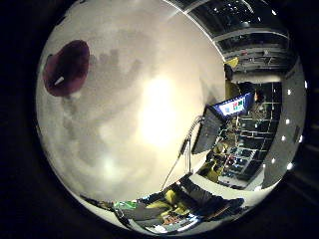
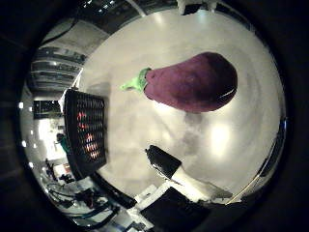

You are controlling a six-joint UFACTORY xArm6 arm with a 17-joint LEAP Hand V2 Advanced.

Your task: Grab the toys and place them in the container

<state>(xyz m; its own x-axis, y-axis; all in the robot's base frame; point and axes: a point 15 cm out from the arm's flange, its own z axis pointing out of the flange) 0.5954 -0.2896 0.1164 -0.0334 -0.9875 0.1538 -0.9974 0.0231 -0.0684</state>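
A purple plush eggplant (image 2: 193, 82) with a green stem lies on the white table (image 2: 145, 135), a short way off from my palm. Its rounded end also shows in the little finger side view (image 1: 66, 67). A black mesh container (image 2: 86, 131) with coloured things showing through its wall stands on the table beside the eggplant's stem end. One black-tipped white finger of my hand (image 2: 181, 174) reaches straight out over the table near the eggplant, touching nothing. Nothing is held.
An open laptop stands at the table's edge. Beyond it lies a dim room with shelving, lights and clutter near the floor. Bright glare marks the table (image 1: 154, 114) surface.
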